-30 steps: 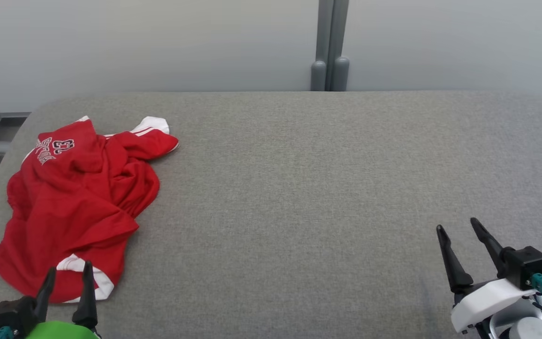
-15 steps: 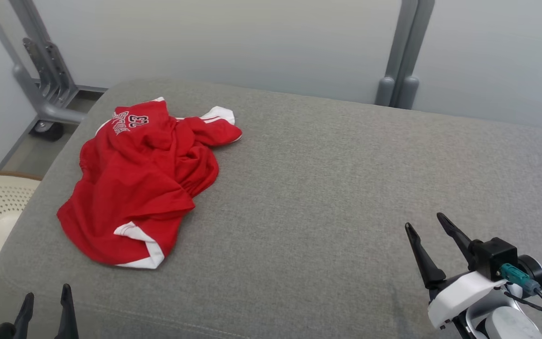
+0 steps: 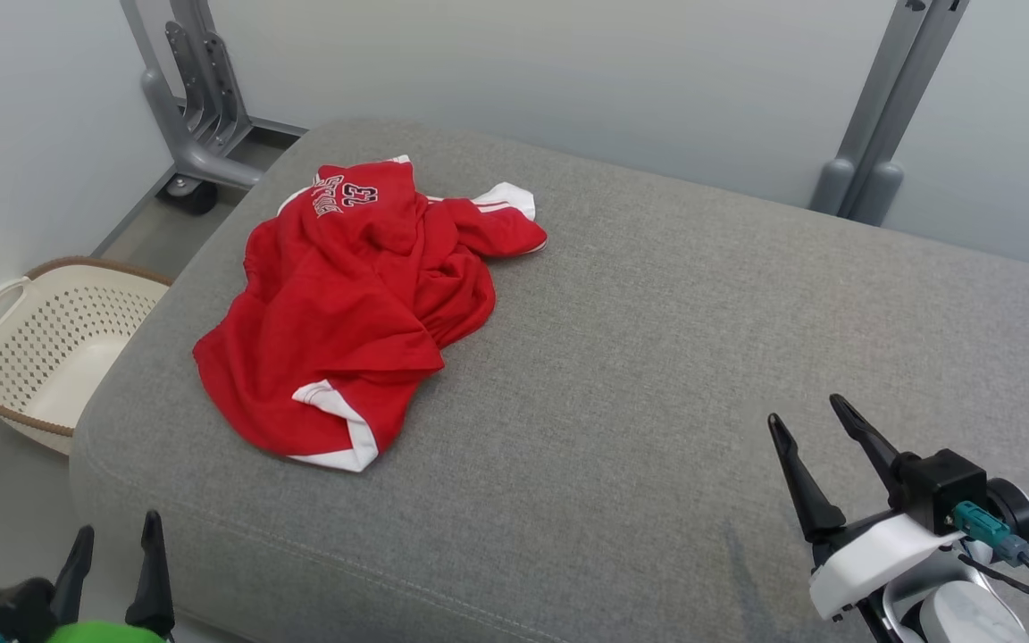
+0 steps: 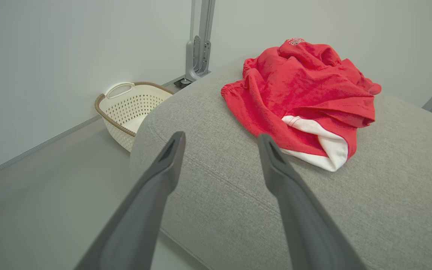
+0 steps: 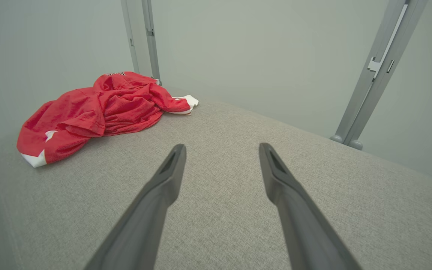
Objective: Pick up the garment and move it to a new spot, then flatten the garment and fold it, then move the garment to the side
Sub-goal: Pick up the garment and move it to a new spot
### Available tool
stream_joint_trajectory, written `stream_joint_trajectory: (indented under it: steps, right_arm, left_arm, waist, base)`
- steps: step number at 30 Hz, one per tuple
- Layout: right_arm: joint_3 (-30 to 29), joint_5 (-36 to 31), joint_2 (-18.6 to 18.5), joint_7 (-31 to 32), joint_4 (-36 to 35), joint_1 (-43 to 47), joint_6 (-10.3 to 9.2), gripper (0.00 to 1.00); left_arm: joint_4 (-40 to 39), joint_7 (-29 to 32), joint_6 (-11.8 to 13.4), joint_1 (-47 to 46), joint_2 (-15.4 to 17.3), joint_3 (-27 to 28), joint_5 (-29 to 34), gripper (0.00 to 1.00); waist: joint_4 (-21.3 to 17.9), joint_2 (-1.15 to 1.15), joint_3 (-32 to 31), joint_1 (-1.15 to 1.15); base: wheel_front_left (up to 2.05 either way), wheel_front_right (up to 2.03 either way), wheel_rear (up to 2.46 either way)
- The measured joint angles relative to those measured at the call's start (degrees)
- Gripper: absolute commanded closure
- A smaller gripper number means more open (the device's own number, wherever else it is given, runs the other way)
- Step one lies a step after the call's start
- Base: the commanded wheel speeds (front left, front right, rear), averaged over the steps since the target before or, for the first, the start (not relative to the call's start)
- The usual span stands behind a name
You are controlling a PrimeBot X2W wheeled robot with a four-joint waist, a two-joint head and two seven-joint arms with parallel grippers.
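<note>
Garment: we find a red garment (image 3: 345,304) with white trim and white lettering. It lies crumpled in a heap on the far left part of the counter (image 3: 657,357), close to its left edge.
Counter: grey woven covering with rounded corners.
Left gripper: we record the left gripper (image 3: 119,524) low at the near left corner, in front of the counter's edge. Its fingers are spread wide and hold nothing. In the left wrist view they point toward the garment's white hem and do not touch it.
Right gripper: we record the right gripper (image 3: 805,409) over the near right part of the counter. Its fingers are spread wide and empty, well apart from the garment.
Basket: a cream perforated basket (image 3: 50,339) with a brown rim stands on the floor just beside the counter's left end.
Background: we note grey metal posts (image 3: 881,134) against the pale wall behind the counter.
</note>
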Motion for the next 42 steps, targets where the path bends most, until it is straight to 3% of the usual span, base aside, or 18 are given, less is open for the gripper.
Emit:
stream_joint_trajectory:
  steps: [15, 20, 33, 42]
  right_arm:
    - [1.77, -2.57, -1.59, 0.00, -1.79, -2.30, 0.08, 0.00]
    - [2.02, -3.91, -2.02, 0.00, -3.09, -5.94, 0.09, 0.00]
    - [0.71, -4.78, -3.52, -0.01, -4.25, -11.83, 0.24, 0.00]
    - [0.70, -4.89, -3.34, -0.01, -4.21, -13.08, 0.19, 0.00]
  left_arm:
    - [1.99, 17.00, -0.02, -19.80, 3.04, -7.34, -8.87, 0.00]
    - [5.47, 21.43, -0.25, -23.01, 4.35, -7.24, -10.79, 0.00]
    - [14.81, 23.64, -0.25, -29.48, 5.68, -6.42, -10.43, 0.00]
    - [21.19, 24.35, 1.59, -30.20, 7.53, -5.72, -9.15, 0.00]
  waist:
    - [-1.69, 0.00, 9.68, 0.00]
    - [-2.65, 0.00, 13.46, 0.00]
    - [-5.96, 0.00, 22.34, 0.00]
    - [-8.07, 0.00, 24.02, 0.00]
  base:
    - [0.00, 0.00, 0.00]
    - [0.00, 0.00, 0.00]
    - [0.00, 0.00, 0.00]
    - [0.00, 0.00, 0.00]
